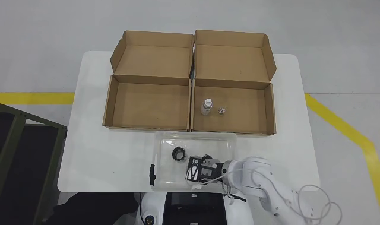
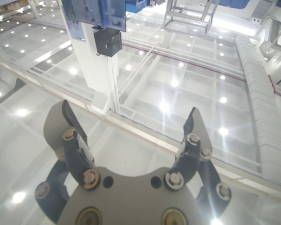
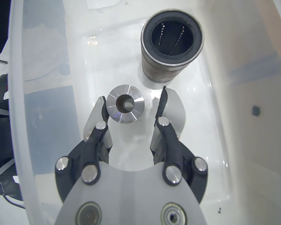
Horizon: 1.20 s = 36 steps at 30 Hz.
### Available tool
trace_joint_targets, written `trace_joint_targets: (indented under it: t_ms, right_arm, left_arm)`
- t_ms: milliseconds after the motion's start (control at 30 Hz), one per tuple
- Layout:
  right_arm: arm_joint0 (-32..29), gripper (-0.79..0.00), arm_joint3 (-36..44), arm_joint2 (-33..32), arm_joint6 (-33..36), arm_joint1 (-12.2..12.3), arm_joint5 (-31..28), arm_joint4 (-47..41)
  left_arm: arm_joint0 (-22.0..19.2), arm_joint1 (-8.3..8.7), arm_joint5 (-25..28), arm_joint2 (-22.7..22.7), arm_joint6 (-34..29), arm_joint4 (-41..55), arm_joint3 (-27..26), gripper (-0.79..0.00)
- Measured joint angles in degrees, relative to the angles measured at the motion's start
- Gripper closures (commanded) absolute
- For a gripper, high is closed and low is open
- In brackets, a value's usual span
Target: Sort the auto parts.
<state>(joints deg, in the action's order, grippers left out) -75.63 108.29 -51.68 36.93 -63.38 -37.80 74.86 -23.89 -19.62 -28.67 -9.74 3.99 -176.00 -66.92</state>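
Inside the clear plastic bin (image 3: 12, 71) my right gripper (image 3: 134, 105) stands open around a small silver metal bushing (image 3: 125, 104) with a centre hole; one pad touches its rim, the other stands apart. Just beyond it a dark cylindrical bearing (image 3: 171, 47) stands upright. From above, the bin (image 1: 228, 140) sits at the table's front, with the bearing (image 1: 179, 155) inside and the right gripper (image 1: 195, 168) beside it. A white bottle-shaped part (image 1: 206, 106) and a small round part (image 1: 221, 110) lie in the right cardboard box (image 1: 268, 115). My left gripper (image 2: 131, 120) is open, pointing at the ceiling.
The left cardboard box (image 1: 110, 103) stands beside the right one, both with lids folded back toward the table's far edge. A small black speck (image 3: 256, 110) lies on the bin floor. Yellow floor tape (image 1: 35, 98) runs either side of the table.
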Motion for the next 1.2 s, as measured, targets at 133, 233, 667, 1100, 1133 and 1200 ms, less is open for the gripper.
trace_joint_targets:
  t_ms: [133,233,667,1100,1133,1200]
  right_arm:
    - [0.0,-0.259,0.3,0.3,0.0,0.0,-0.2,0.2]
    - [-0.1,-0.151,0.6,0.4,-0.1,0.1,-0.2,0.3]
    - [-1.1,0.0,3.8,-1.1,-0.5,0.7,-0.6,0.3]
    - [-2.5,0.0,9.6,-8.5,-3.7,2.1,-3.4,-6.0]
    - [-2.7,0.0,10.2,-9.2,-4.4,2.2,-3.4,-6.4]
    - [-2.9,0.0,11.0,-10.3,-5.9,2.4,-3.1,-7.2]
  left_arm:
    - [0.0,0.0,0.0,0.0,0.0,0.0,0.0,-0.785]
    - [0.0,0.0,0.0,0.0,0.0,0.0,0.0,-0.785]
    - [0.0,0.0,0.0,0.0,0.0,0.0,0.0,-0.785]
    - [0.0,0.0,0.0,0.0,0.0,0.0,0.0,-0.785]
    - [0.0,0.0,0.0,0.0,0.0,0.0,0.0,-0.785]
    - [0.0,0.0,0.0,0.0,0.0,0.0,0.0,-0.785]
